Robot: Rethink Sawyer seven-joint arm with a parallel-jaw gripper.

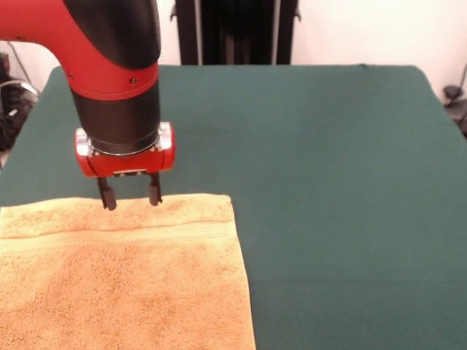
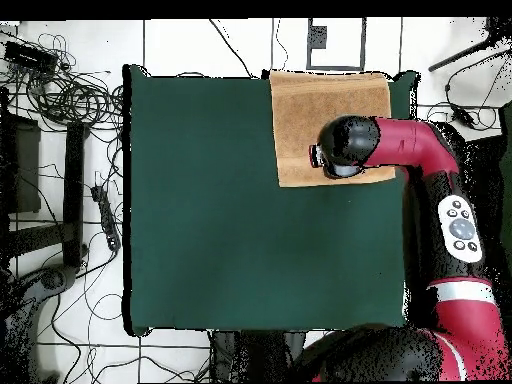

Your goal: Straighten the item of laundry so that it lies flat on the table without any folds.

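The orange-tan towel [image 1: 124, 284] lies spread on the green table [image 1: 328, 146] at the lower left of the front view, with a woven band running along its far edge. It looks flat there, and no tag shows. My gripper [image 1: 131, 200] points straight down at the towel's far edge, its two fingers apart and empty, tips at or just above the cloth. In the overhead view the towel [image 2: 310, 110] lies at the table's [image 2: 230, 200] top right corner. The arm's wrist [image 2: 345, 148] covers the gripper and the towel's lower right part.
The towel reaches the table's top edge near that corner. A black stand [image 1: 237, 29] rises behind the table's far side. Cables [image 2: 70, 95] and equipment lie on the floor to the left in the overhead view. The arm [image 2: 455, 230] runs along the table's right side.
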